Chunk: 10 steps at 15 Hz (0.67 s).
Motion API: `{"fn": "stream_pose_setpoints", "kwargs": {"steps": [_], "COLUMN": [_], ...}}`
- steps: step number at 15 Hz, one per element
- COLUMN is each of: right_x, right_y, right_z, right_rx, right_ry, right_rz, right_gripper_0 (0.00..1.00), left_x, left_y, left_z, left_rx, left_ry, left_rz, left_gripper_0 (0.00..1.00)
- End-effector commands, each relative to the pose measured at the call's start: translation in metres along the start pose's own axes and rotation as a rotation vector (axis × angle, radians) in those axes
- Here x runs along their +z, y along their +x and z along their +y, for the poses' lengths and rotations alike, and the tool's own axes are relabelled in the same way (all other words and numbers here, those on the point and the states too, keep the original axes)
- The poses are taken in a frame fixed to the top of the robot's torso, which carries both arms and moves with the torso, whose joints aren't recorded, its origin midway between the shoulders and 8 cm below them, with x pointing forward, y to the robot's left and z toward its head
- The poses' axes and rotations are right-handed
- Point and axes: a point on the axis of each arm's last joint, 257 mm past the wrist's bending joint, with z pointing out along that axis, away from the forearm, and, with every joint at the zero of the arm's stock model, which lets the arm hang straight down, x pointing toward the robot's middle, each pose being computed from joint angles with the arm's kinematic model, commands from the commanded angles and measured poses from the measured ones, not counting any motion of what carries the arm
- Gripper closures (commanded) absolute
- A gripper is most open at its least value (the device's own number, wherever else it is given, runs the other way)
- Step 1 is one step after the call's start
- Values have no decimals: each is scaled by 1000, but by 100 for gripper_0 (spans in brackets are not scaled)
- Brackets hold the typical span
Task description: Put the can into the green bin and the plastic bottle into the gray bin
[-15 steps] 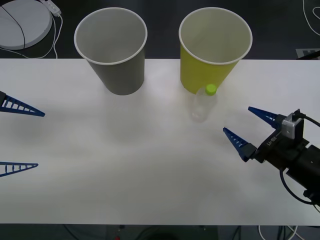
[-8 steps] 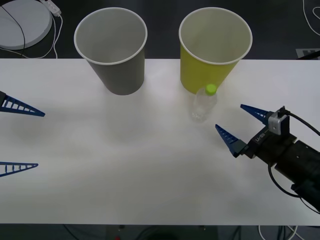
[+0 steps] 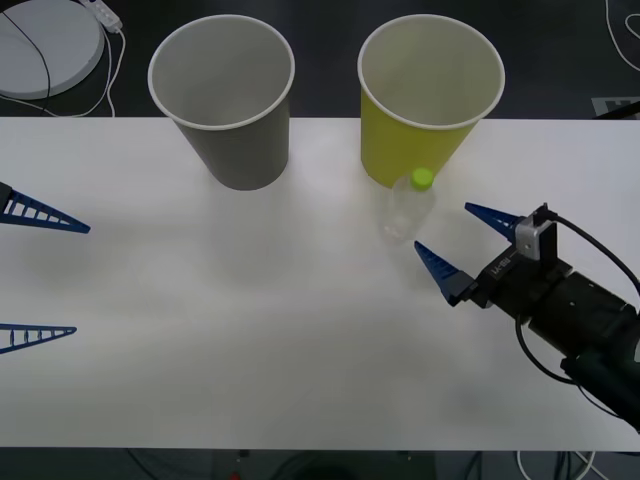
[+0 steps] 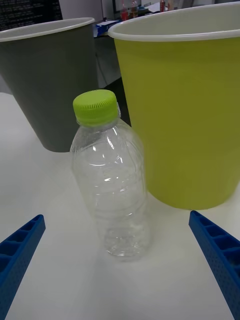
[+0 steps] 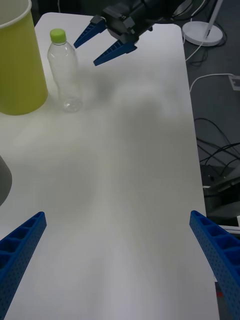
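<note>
A lab or office is suggested: beyond the white table [image 3: 300, 330], loose cables [image 5: 210, 165] are seen on dark carpet.

plastic bottle [image 4: 111, 185]: no label on it, just clear plastic; nothing printed on the lime cap that I can make out
green bin [image 3: 428, 100]: plain wall, no writing or logo
gray bin [image 3: 225, 100]: same deal, blank
right hand [image 3: 456, 243]: there's a small grey block on the wrist behind it with some white lettering beside it on the black housing, but it's too small to read
counter [image 3: 250, 330]: bare white, no marks or numbers
screen in the room behind, right wrist view: rows of pale text on a dark panel, way too tiny to read
</note>
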Motion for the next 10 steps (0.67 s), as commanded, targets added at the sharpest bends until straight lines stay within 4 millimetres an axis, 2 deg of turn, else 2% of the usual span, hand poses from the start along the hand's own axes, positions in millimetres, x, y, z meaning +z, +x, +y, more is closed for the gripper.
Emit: {"fn": "stream_pose_setpoints", "kwargs": {"steps": [1, 6, 10], "right_x": [6, 21, 42], "right_y": [-2, -6, -4], "right_z": [0, -5, -10], "right_rx": [-7, -20, -13], "right_ry": [5, 45, 44], "right_rz": [0, 1, 8], "right_gripper_0": [0, 0, 0], "left_x": [0, 0, 0], "left_y": [0, 0, 0], "left_z": [0, 0, 0], "left_rx": [0, 0, 0], "left_ry": [0, 0, 0], "left_rz": [0, 0, 0], "left_gripper_0": [0, 0, 0]}}
